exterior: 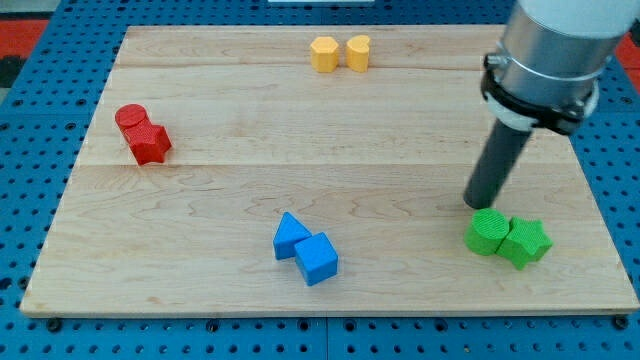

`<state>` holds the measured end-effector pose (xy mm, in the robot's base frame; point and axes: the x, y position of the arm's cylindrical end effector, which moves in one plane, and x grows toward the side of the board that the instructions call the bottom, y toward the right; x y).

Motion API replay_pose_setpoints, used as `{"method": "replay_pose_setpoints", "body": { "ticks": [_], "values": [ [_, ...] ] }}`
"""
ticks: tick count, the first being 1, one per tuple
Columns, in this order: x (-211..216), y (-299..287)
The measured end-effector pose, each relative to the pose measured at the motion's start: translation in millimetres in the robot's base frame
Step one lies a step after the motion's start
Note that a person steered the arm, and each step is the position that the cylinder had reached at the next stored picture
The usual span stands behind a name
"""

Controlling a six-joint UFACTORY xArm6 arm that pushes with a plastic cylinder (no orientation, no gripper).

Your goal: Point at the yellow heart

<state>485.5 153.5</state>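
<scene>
The yellow heart (358,53) lies near the top edge of the wooden board (250,190), right beside a yellow hexagon-like block (324,54) on its left. My tip (478,203) rests on the board at the view's right, far below and to the right of the yellow heart. It stands just above the green round block (487,232).
A green star (525,242) touches the green round block at the lower right. A blue triangle (290,235) and a blue cube (317,259) sit together at the bottom middle. A red cylinder (130,119) and a red star (150,143) sit at the left.
</scene>
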Motion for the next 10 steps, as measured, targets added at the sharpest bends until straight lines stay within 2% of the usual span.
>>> {"method": "replay_pose_setpoints", "body": {
  "ticks": [2,3,5,7,10],
  "values": [
    [-133.1,-56.8],
    [-173.3,-57.5],
    [-167.8,-45.7],
    [-202.0,-21.0],
    [-211.7,-20.8]
  ]
}}
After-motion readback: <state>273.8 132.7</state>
